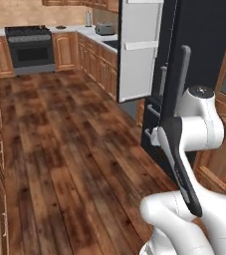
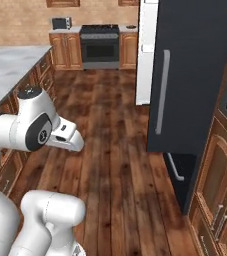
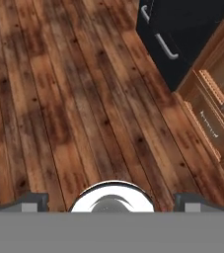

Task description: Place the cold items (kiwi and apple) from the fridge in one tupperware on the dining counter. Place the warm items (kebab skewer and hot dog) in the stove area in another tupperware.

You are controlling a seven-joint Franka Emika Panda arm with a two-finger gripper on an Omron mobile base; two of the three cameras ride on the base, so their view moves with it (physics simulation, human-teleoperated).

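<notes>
The open fridge door hides the fridge interior in the right base view, and its top runs past the frame. The stove stands far off, anything on its top too small to tell. The grey tabletop is cut by the left edge.

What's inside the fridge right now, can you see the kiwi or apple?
No. The fridge door stands open, but its edge and dark side hide the shelves; contents can't be seen.

No readable text, labels or signs anywhere.
</notes>
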